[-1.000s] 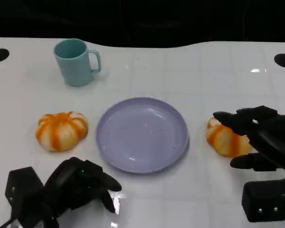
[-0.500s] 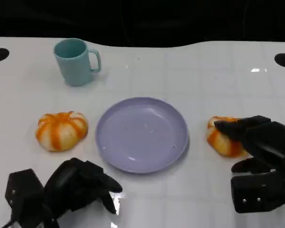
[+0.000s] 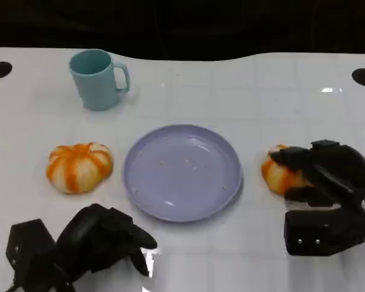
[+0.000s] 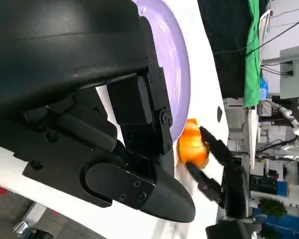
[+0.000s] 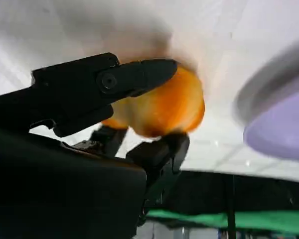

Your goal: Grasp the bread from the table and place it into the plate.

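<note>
From the head view, I have the right hand (image 3: 319,173) wrapped over the bread roll (image 3: 280,175) on the right, fingers across its top and a thumb-side finger at its near flank; the roll sits on the white surface (image 3: 261,91) just beside the purple plate (image 3: 182,172), which lies to the hand's left, so the carry I need is a short sideways one toward the middle. The roll is round, with no long axis to line up. A 2nd roll (image 3: 79,166) lies on the plate's other side, nearer the left hand (image 3: 103,237), which rests low with fingers curled in on nothing; a teal mug (image 3: 98,79) stands well behind. Against the frame 1 second ago, my right hand has come in and down from an open hover onto the roll, which has nudged slightly toward the plate. In the left wrist view, past the black shell, I see the roll (image 4: 193,149) between dark fingers beyond the plate's rim (image 4: 182,74). In the right wrist view, fingers (image 5: 129,77) bracket the roll (image 5: 164,107) above and below, touching it; I judge the grasp still closing and the roll not yet lifted.
</note>
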